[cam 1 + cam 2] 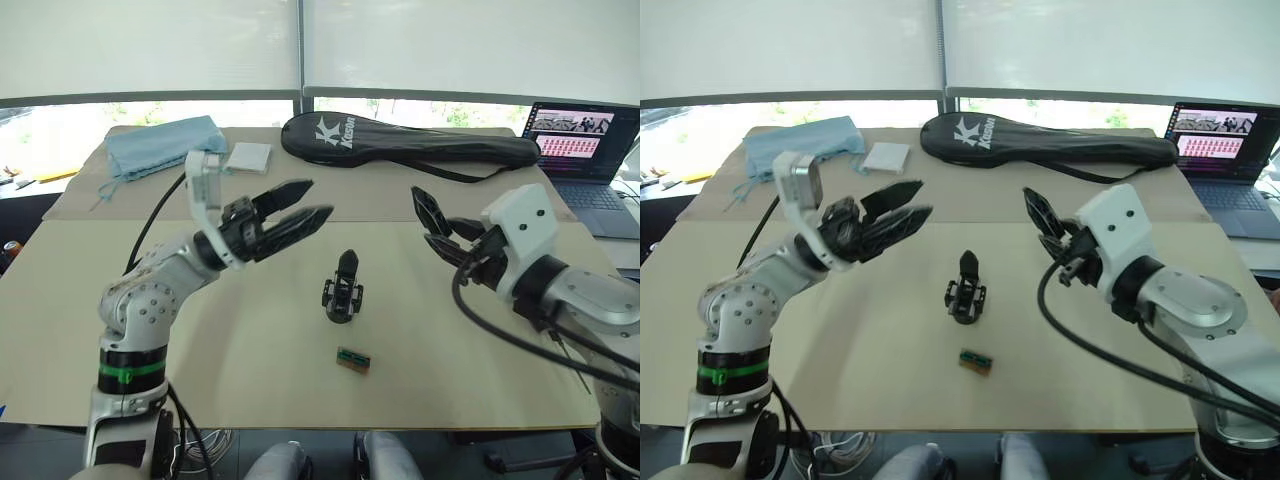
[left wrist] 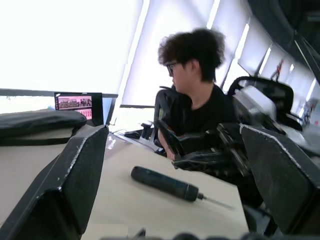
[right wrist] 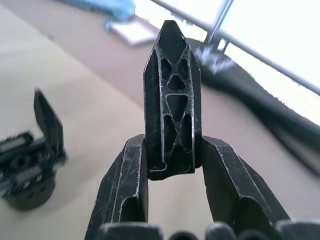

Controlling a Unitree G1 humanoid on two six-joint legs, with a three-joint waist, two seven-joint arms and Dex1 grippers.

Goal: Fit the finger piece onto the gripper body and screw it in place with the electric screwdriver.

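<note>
Mid-surface: gripper body [image 1: 343, 291] upright, small green-brown block [image 1: 353, 360] near it | right hand [image 3: 170, 150] clenched on finger piece [image 3: 172, 100] | left hand [image 1: 300, 205] released, raised | electric screwdriver [image 2: 167, 183] lying flat | racket bag [image 1: 410, 140] lettering "K", rest unreadable

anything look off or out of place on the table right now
Nothing looks spilled or broken. The chunky black gripper body stands upright mid-table, and the right gripper holds the ribbed black finger piece upright, not yet fitted.
</note>
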